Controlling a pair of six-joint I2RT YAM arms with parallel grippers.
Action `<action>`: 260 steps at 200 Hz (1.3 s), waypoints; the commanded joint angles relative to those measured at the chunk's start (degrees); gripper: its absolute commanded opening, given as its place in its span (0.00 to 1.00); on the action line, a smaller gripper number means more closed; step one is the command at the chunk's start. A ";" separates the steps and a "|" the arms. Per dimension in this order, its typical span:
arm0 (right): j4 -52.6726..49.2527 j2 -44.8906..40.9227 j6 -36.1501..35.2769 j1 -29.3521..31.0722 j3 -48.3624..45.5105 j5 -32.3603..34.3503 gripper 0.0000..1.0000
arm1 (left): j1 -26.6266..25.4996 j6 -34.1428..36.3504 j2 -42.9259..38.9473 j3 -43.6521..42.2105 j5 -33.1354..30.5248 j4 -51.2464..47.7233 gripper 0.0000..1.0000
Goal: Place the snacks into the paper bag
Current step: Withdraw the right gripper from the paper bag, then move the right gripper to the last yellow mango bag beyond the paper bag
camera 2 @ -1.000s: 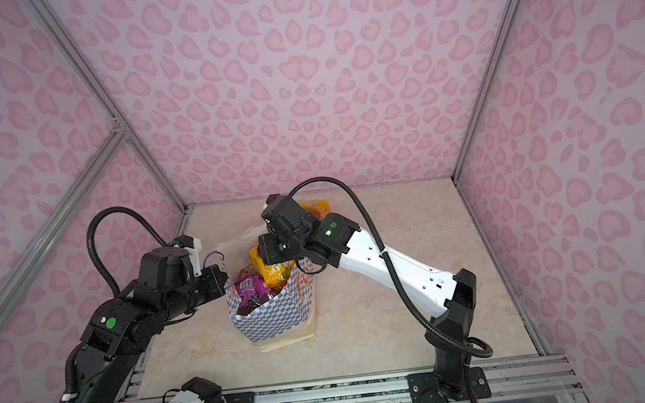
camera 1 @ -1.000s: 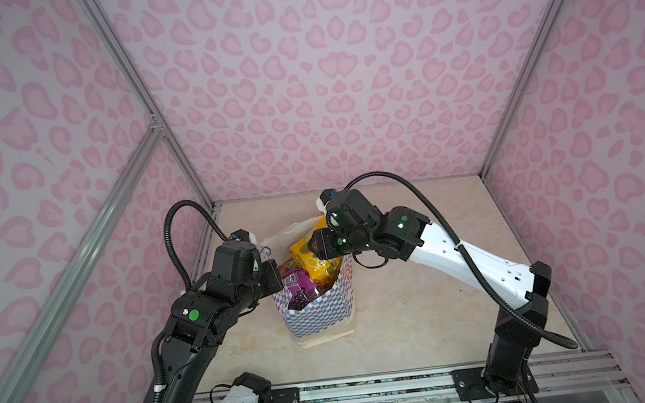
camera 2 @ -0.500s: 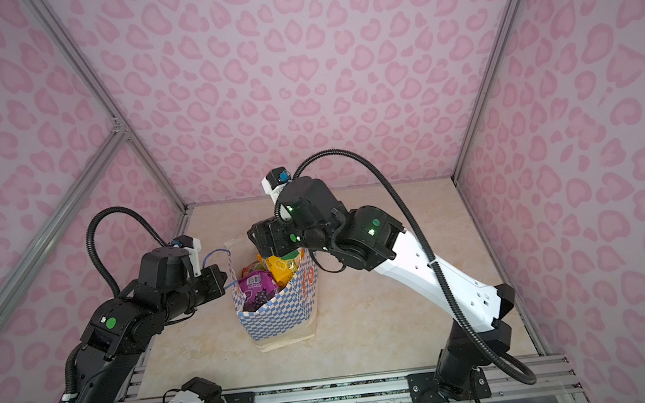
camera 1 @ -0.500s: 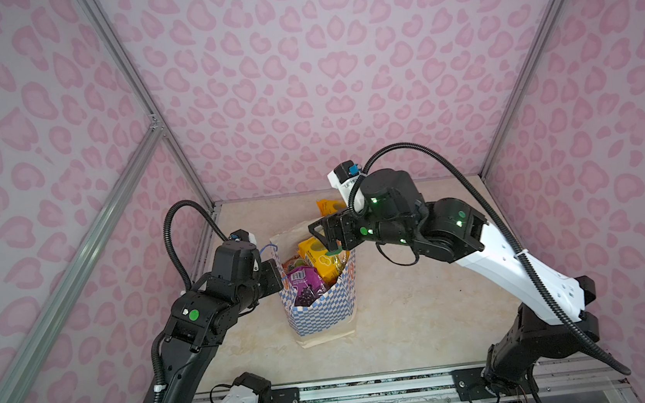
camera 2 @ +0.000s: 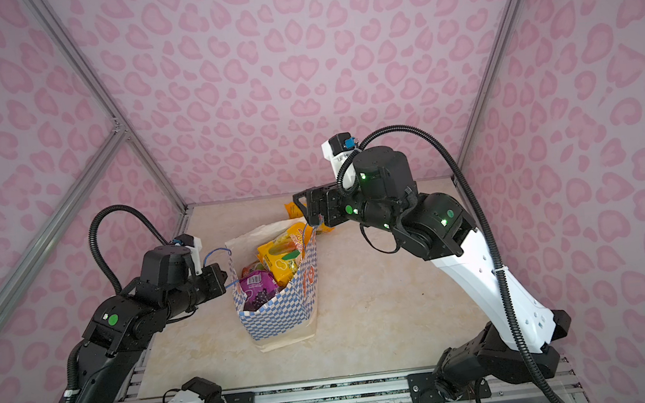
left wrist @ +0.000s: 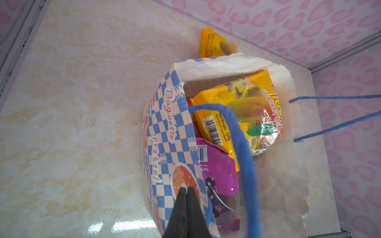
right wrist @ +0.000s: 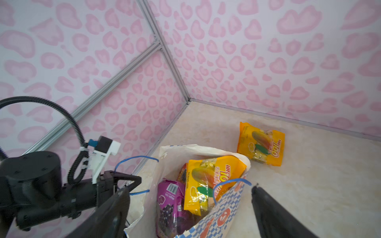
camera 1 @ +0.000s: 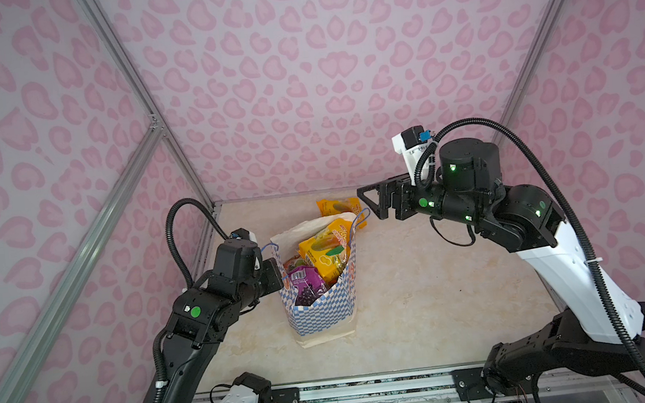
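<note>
We read "Baguette" and "Pretzel" on the paper bag [left wrist: 165, 127] standing on the counter [camera 1: 421, 281], "Net Weight: 320g" on the yellow packet [left wrist: 237, 115] inside, and "LOT 100" on the loose packet [right wrist: 260, 144] lying farther back. The right end effector [camera 1: 369, 204] has left the bag, now spread wide and empty. The left end effector [left wrist: 186, 191] stays shut at the bag's left rim (pinching paper? unclear).

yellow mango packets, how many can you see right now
2. One packet lies on the table behind the paper bag; the other packet sits on top inside it. More may be hidden underneath.
</note>
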 commanded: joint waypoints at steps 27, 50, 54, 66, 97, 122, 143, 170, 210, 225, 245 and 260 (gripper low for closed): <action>3.14 -3.91 4.59 -10.65 -9.98 -7.36 0.94 | 0.04 0.84 -0.27 1.38 -4.38 -2.42 0.04; 5.91 -5.53 7.04 -16.77 -16.44 -10.66 0.94 | 0.04 1.04 -0.21 2.31 -5.79 -3.21 0.04; 6.35 -5.77 7.39 -17.98 -17.73 -11.19 0.94 | 0.04 1.08 -0.13 2.42 -6.00 -3.31 0.04; 7.86 -6.23 8.42 -20.53 -20.86 -12.29 0.93 | 0.04 1.17 -0.06 2.95 -6.75 -3.67 0.04; 11.93 -6.16 9.84 -25.72 -27.60 -14.04 0.93 | -0.02 1.21 0.01 3.67 -8.01 -4.21 0.04; 16.40 -4.01 10.81 -29.92 -34.34 -15.51 0.93 | 0.04 1.19 0.21 3.81 -9.13 -4.63 0.04; 20.35 -1.95 11.89 -31.94 -38.43 -16.89 0.92 | 0.03 1.08 0.08 3.80 -9.67 -5.05 0.04; 23.83 1.58 12.00 -32.36 -40.68 -17.07 0.92 | 0.03 0.90 -0.05 5.82 -11.69 -6.12 0.04; 28.58 8.42 12.81 -32.46 -40.65 -20.00 0.92 | 0.03 0.49 -0.09 6.31 -13.74 -7.28 0.04; 30.00 11.25 12.60 -32.29 -40.15 -21.30 0.92 | 0.05 0.29 -0.21 6.49 -14.51 -7.63 0.04; 30.71 15.13 11.99 -31.73 -38.91 -22.15 0.92 | 0.12 -0.19 -0.90 6.53 -15.32 -7.82 0.04; 31.10 17.84 11.22 -31.14 -37.62 -22.40 0.92 | 0.08 -0.48 -1.40 6.52 -16.08 -8.07 0.04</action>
